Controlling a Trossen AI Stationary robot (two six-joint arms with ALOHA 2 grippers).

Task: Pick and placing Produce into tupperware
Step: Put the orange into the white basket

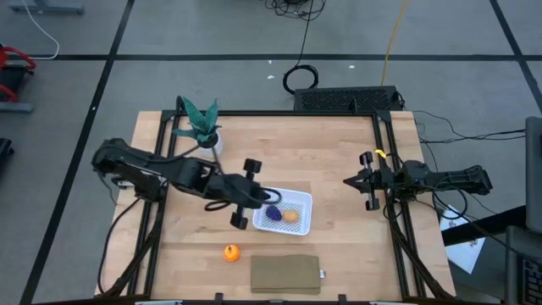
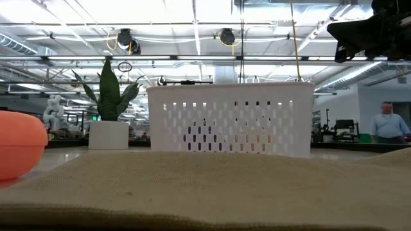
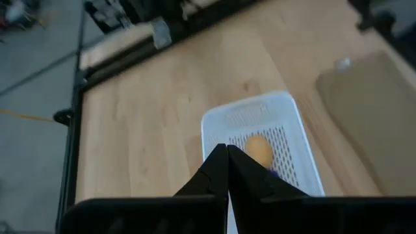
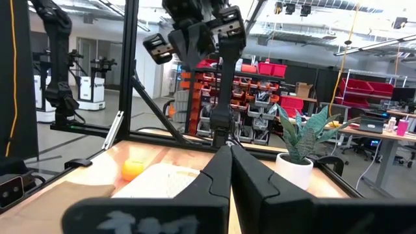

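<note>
Wooden tabletop, framed in black rail. Orange ball (image 1: 231, 252): loose on the bare wood, well outside the tupperware (image 1: 302, 222), toward the near edge beside the brown slab (image 1: 285, 274). Purple cluster (image 1: 274, 214) and tan lump (image 1: 290, 215): already held in the tupperware. Left gripper (image 1: 269, 199): fingers pressed together, empty, poised over the tupperware's rim; judged nearer to the ball. Right gripper (image 1: 349, 181): likewise closed, parked well apart.

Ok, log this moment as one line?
left claw: shut, empty, over tupperware | purple cluster, tan lump: inside | orange ball: on table | right claw: shut, waiting
</note>
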